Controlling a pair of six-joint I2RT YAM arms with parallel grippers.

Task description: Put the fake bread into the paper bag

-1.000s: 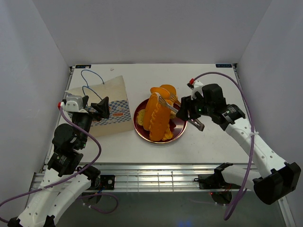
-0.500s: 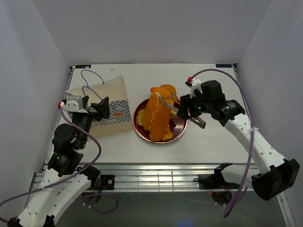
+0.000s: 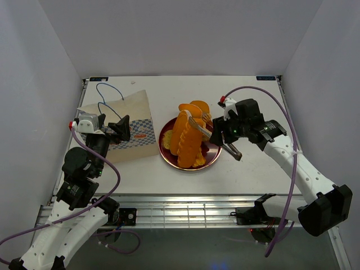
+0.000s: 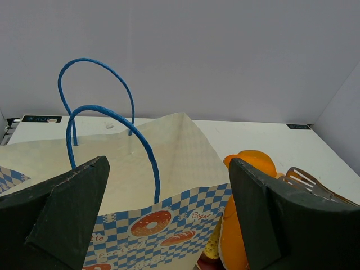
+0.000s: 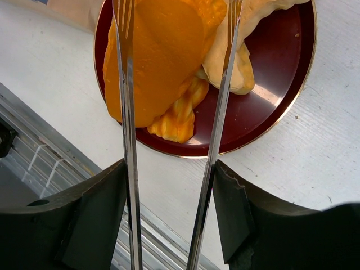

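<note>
Bread pieces of glossy orange-golden plastic (image 3: 188, 138) sit heaped on a dark red round plate (image 3: 212, 151), with the tan kraft paper bag (image 3: 138, 115) at its nine o'clock. Right gripper (image 5: 178, 17), reaching from three o'clock, straddles a long loaf (image 5: 157, 62), its fork-tipped metal tongs spread apart. Left gripper (image 4: 169, 169) gapes wide and empty, facing the bag.

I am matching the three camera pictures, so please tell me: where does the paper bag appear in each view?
Top external: the paper bag is left of centre.
Left wrist: it fills the lower left and middle, blue handles up.
Right wrist: only a tan strip at the top left corner, probably the bag.
Shared landmark: the fake bread, in all three views.
</note>
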